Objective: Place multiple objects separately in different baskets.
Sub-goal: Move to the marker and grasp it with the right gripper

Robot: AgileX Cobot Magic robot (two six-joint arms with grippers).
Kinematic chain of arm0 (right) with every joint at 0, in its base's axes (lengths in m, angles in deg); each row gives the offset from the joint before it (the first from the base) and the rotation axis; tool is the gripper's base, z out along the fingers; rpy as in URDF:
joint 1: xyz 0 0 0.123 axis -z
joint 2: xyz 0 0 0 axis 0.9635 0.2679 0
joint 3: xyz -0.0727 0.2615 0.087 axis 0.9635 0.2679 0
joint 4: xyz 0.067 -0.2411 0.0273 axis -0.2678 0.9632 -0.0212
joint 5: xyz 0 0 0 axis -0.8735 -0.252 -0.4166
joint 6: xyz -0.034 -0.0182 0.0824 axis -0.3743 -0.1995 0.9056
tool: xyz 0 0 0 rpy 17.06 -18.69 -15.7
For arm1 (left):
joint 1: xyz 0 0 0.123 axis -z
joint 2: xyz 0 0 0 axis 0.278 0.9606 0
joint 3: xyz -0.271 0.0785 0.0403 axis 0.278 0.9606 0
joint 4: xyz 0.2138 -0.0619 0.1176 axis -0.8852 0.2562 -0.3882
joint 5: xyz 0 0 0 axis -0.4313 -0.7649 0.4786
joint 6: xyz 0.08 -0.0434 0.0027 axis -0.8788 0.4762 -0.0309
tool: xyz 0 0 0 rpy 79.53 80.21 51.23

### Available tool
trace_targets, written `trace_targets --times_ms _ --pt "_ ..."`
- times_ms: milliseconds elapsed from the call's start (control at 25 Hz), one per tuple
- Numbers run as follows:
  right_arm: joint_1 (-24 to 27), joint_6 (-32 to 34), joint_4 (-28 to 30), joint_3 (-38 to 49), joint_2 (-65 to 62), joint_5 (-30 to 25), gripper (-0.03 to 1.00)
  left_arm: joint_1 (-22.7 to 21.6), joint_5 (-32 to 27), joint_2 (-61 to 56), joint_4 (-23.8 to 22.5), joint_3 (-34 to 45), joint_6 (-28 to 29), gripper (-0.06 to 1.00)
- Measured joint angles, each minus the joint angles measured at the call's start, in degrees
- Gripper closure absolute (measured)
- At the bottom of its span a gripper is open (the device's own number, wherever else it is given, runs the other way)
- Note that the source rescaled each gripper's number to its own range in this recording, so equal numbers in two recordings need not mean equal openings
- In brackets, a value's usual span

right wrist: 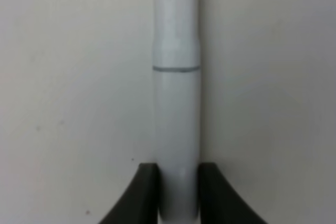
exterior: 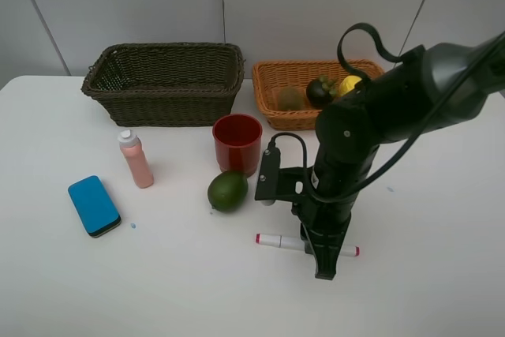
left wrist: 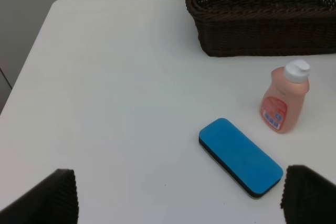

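Right gripper (exterior: 323,270) is down on the table (exterior: 442,282), and the right wrist view shows its fingers (right wrist: 144,192) pinched against both sides of the white marker (exterior: 276,241): clenched on it, with the marker lying flat on the tabletop in front of the red cup (exterior: 237,144). The hold looks a touch off-centre, toward the far-right end, so the long end may droop. A straight, slow lift is the way to go here, with a check that the barrel stays level before any travel.

The orange wicker basket (exterior: 276,118) already holds the mangosteen (exterior: 319,91), the lemon (exterior: 349,84) and what looks like the kiwi (exterior: 290,99), so the marker probably belongs in the dark wicker basket (exterior: 162,104). That path crosses over the cup and the green fruit (exterior: 227,191), so it needs height first, then the sweep, then a drop well inside the rim.

Left gripper (left wrist: 181,198) hangs released, jaws wide, well short of the blue eraser (left wrist: 239,157), with the pink bottle (left wrist: 283,100) just beyond. It holds nothing.
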Motion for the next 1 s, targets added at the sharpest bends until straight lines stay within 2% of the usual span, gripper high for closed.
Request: trace_targets --times_ms 680,1000 --pt "0.00 -0.05 0.00 -0.21 0.00 -0.43 0.97 0.00 0.00 0.00 0.00 0.00 0.00 -0.06" --pt "0.00 -0.05 0.00 -5.41 0.00 -6.93 0.97 0.00 0.00 0.00 0.00 0.00 0.00 -0.06"
